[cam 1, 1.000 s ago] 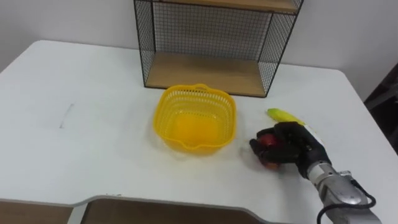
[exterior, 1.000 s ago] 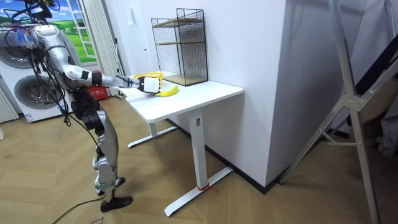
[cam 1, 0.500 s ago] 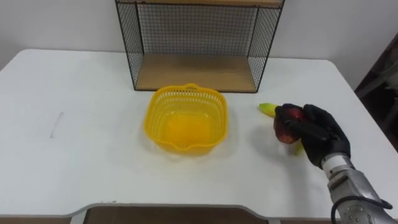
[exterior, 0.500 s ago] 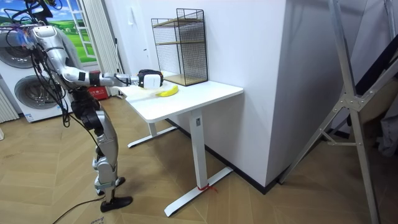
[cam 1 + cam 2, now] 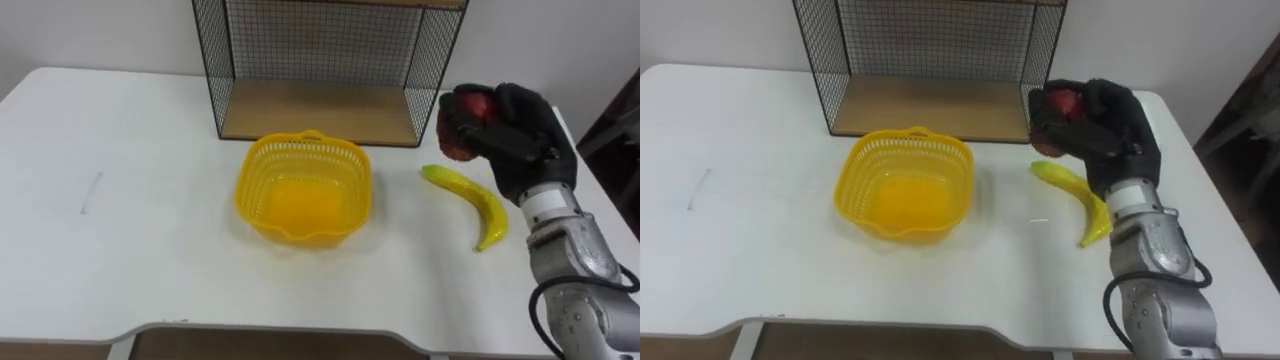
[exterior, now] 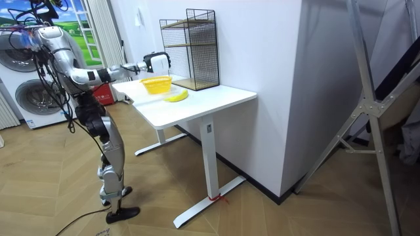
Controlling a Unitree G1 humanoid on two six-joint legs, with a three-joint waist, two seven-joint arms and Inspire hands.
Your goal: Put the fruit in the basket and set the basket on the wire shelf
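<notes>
My right hand (image 5: 520, 135) (image 5: 1110, 125) is raised above the table's right side, its dark fingers curled round a red apple (image 5: 462, 132) (image 5: 1062, 105). A yellow banana (image 5: 470, 200) (image 5: 1072, 195) lies on the white table (image 5: 120, 250) just below that hand. The yellow plastic basket (image 5: 303, 188) (image 5: 905, 183) stands empty at the table's middle, left of the hand. Behind it the black wire shelf (image 5: 330, 60) (image 5: 930, 55) with a wooden floor stands at the table's back edge. In the room view the robot stands at the table's long front side, right hand (image 6: 156, 62) held out over the table.
The table's near edge (image 5: 300, 335) runs along the bottom of the eye views. A faint grey mark (image 5: 92, 190) lies on the table at the left. In the room view a washing machine (image 6: 26, 92) stands behind the robot and a wall (image 6: 262, 78) borders the table.
My right hand has lifted the apple off the table, up and toward the shelf, uncovering the banana. The head camera has shifted slightly.
</notes>
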